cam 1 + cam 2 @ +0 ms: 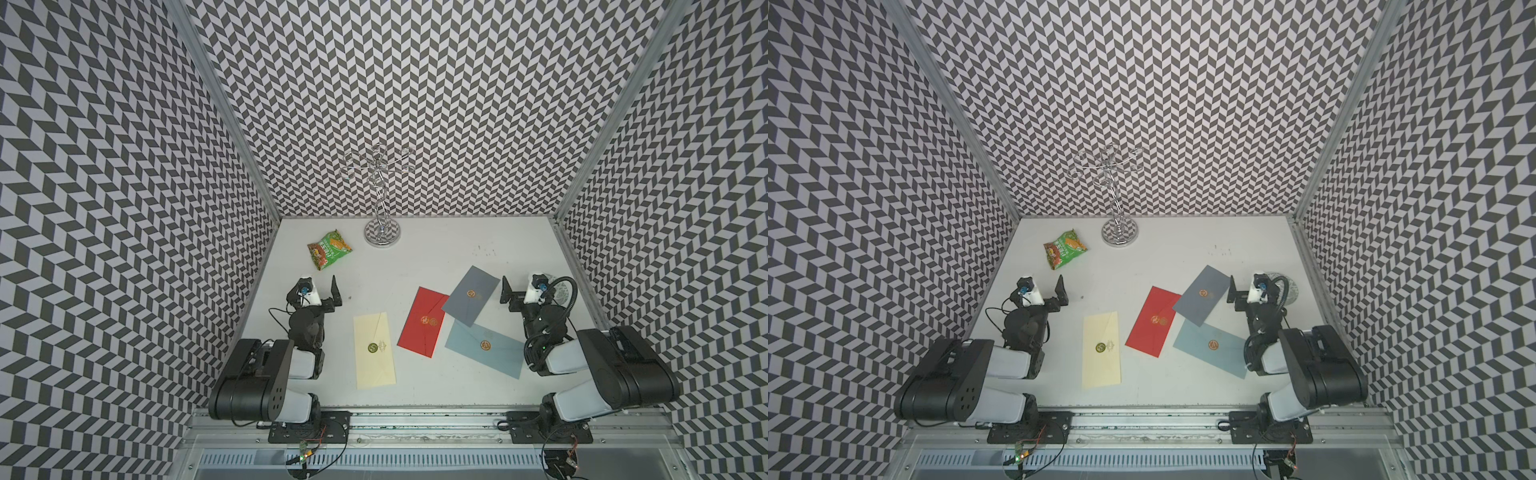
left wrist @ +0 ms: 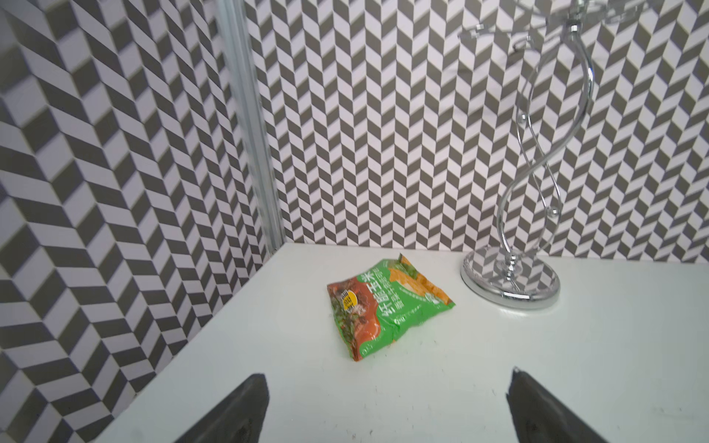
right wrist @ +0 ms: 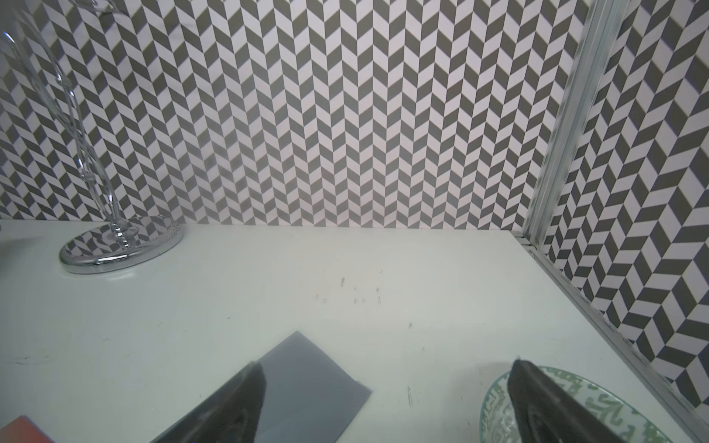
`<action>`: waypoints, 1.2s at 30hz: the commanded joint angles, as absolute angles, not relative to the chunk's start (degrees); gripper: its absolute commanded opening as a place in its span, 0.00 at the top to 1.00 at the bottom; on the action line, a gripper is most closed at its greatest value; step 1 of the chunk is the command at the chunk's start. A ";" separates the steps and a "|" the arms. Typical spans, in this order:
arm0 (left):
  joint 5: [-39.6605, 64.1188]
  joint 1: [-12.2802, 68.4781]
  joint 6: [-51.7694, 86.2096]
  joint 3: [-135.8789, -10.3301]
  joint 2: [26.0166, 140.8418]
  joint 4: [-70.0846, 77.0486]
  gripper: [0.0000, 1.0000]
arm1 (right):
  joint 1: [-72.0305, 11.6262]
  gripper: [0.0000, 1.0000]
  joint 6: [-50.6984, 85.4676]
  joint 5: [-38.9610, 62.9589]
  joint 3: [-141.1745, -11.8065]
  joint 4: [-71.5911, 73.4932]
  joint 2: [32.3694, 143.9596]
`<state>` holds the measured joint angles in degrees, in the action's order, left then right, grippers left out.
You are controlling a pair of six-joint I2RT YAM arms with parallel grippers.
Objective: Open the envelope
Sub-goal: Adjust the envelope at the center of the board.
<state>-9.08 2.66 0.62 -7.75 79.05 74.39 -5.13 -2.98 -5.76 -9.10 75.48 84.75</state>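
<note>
Several sealed envelopes lie flat on the white table in both top views: a cream one (image 1: 374, 351), a red one (image 1: 423, 322), a dark grey one (image 1: 471, 295) overlapping the red, and a light blue one (image 1: 485, 349). Each has a round seal on its flap. My left gripper (image 1: 320, 291) hovers open left of the cream envelope, with only bare table between its fingers (image 2: 386, 375). My right gripper (image 1: 523, 291) is open just right of the dark grey envelope. A corner of that envelope (image 3: 307, 379) shows beside one finger.
A green and orange snack packet (image 1: 329, 248) lies at the back left, and a chrome wire stand (image 1: 381, 232) is beside it. A glass plate with a green pattern (image 3: 495, 414) sits under my right gripper. Chevron-patterned walls close in three sides.
</note>
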 commanded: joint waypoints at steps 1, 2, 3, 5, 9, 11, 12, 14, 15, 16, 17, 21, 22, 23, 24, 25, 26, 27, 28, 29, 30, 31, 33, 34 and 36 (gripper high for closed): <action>-13.06 2.82 3.55 -10.42 72.54 64.80 0.00 | -5.45 0.00 -0.23 -11.27 -14.83 65.31 78.94; -13.15 2.82 4.92 -11.77 70.26 60.23 0.00 | -5.46 0.00 1.40 -11.73 -17.86 57.33 76.52; -13.64 2.81 7.34 -13.45 68.12 55.87 0.00 | -5.40 0.00 3.69 -11.37 -21.26 48.35 74.03; -15.08 2.74 12.41 -18.10 65.18 45.19 0.00 | -5.44 0.00 7.43 -8.34 -27.65 33.71 70.30; -10.76 2.76 19.91 -29.74 64.51 24.94 0.00 | -4.38 0.00 32.25 -9.26 -33.74 19.32 68.94; -8.31 2.80 25.33 -30.47 64.19 24.86 0.00 | -1.80 0.00 31.35 2.32 -35.63 15.49 69.59; -8.49 2.73 30.18 -30.99 63.72 22.83 0.00 | -0.42 0.00 32.07 8.74 -35.63 14.93 69.97; -6.63 1.85 37.80 -31.98 63.30 19.41 0.00 | 1.81 0.00 32.00 19.01 -34.32 16.04 69.70; -1.67 1.06 38.26 -31.82 63.45 20.81 0.00 | 2.35 0.00 33.25 21.08 -33.13 16.50 69.06; 2.49 0.56 38.11 -31.53 63.66 22.67 0.00 | 2.37 0.00 34.41 21.79 -32.10 16.90 68.44; 5.92 0.34 39.28 -31.43 63.96 24.07 0.00 | 2.38 0.02 35.24 23.11 -31.02 17.33 67.89; 22.70 0.80 42.53 -31.53 67.66 30.98 0.00 | 2.31 0.10 35.21 31.72 -27.94 19.42 67.72; 24.82 1.34 43.15 -31.97 68.62 31.39 0.00 | 2.21 0.11 34.93 32.97 -27.70 19.43 67.91; 26.47 2.54 43.45 -32.22 69.66 32.28 0.00 | 1.91 0.12 34.36 33.69 -27.59 19.11 68.31; 27.64 4.12 43.07 -32.54 70.73 33.19 0.00 | 1.57 0.14 33.51 33.99 -27.72 18.03 68.68; 28.06 5.62 42.18 -32.96 71.49 33.07 0.00 | 1.21 0.15 32.72 33.75 -27.90 17.02 68.95; 28.06 7.51 40.99 -33.73 72.54 32.13 0.00 | 0.78 0.15 32.08 33.25 -27.99 16.31 69.15; 27.84 9.46 39.97 -34.49 73.45 31.01 0.00 | 0.42 0.17 31.67 32.75 -28.04 16.13 69.41; 27.78 11.07 39.43 -34.87 74.30 30.68 0.00 | 0.06 0.19 31.50 32.46 -28.19 16.04 69.73; 27.92 13.21 38.85 -35.28 75.33 30.76 0.00 | -0.26 0.20 31.11 32.43 -28.65 15.68 70.31; 27.95 15.14 38.19 -35.97 76.22 30.57 0.00 | -0.65 0.21 30.67 32.31 -29.22 15.12 70.77; 27.80 17.35 36.84 -37.02 77.45 29.76 0.00 | -1.52 0.22 29.95 31.68 -29.94 14.11 71.38; 26.37 21.82 33.98 -39.65 80.05 27.13 0.00 | -3.60 0.23 28.58 29.70 -31.09 11.91 72.64; 26.20 23.98 32.77 -41.03 81.51 25.86 0.00 | -4.83 0.23 28.05 28.15 -31.66 11.07 73.33; 26.01 27.64 29.72 -43.48 84.16 23.76 0.00 | -7.07 0.23 27.22 25.47 -32.81 10.01 74.95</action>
